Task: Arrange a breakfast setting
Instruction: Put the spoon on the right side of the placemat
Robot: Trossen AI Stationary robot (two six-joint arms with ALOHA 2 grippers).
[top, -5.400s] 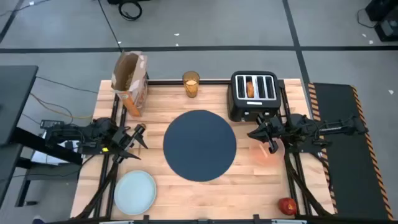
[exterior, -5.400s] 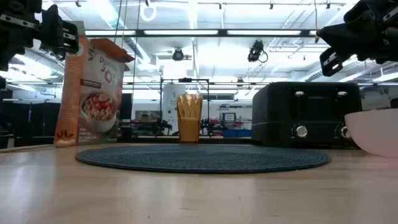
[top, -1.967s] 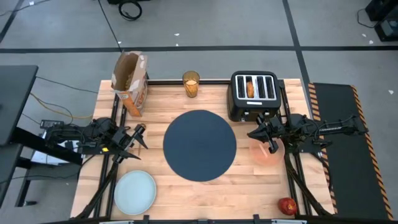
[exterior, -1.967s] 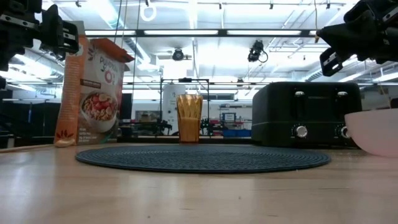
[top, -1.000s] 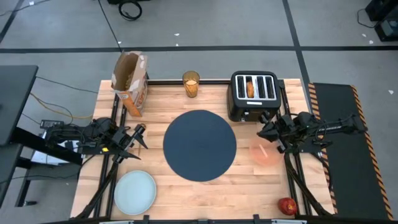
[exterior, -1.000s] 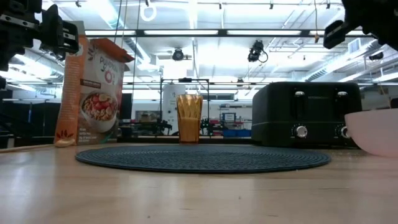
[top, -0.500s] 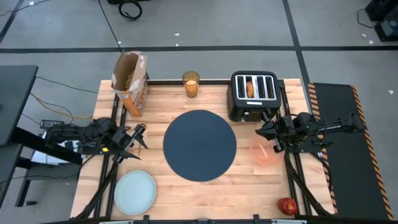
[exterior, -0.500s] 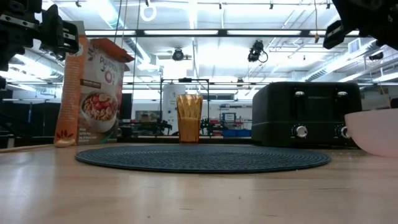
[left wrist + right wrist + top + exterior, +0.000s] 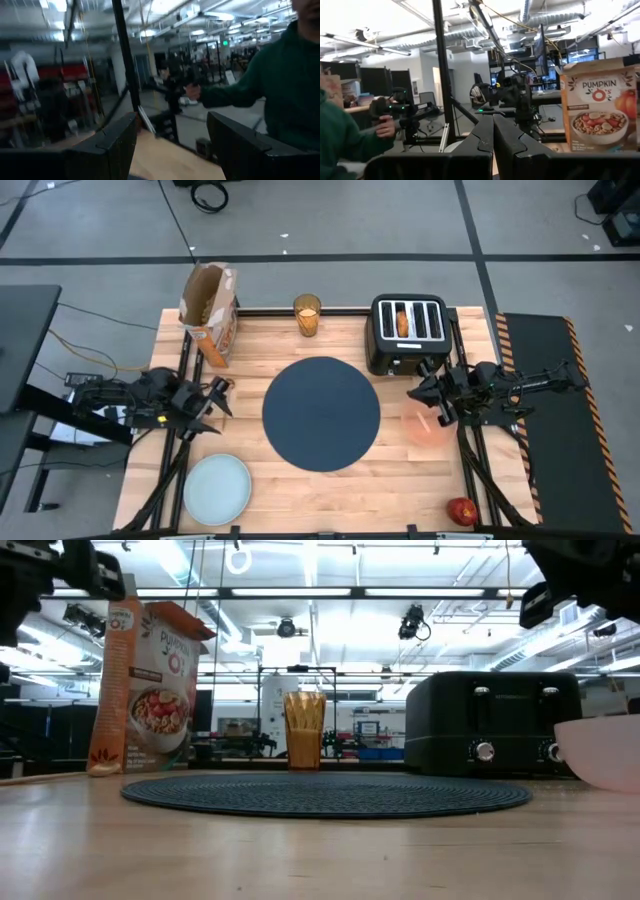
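Lately the right gripper [image 9: 424,389], fingers together and empty, has risen off the pinkish clear bowl [image 9: 431,425], left at three o'clock just outside the dark-blue mat [image 9: 321,413]. The bowl likely wants regrasping. The left gripper [image 9: 218,393], fingers apart, waits at nine. The mat is bare; the toaster [image 9: 407,332] crowds two o'clock.

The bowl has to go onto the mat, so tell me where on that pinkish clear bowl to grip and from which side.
Grip the pinkish clear bowl by its thin upright rim, coming from above with one finger inside and one outside. It sits open side up. The right gripper, shut, hangs nearest.
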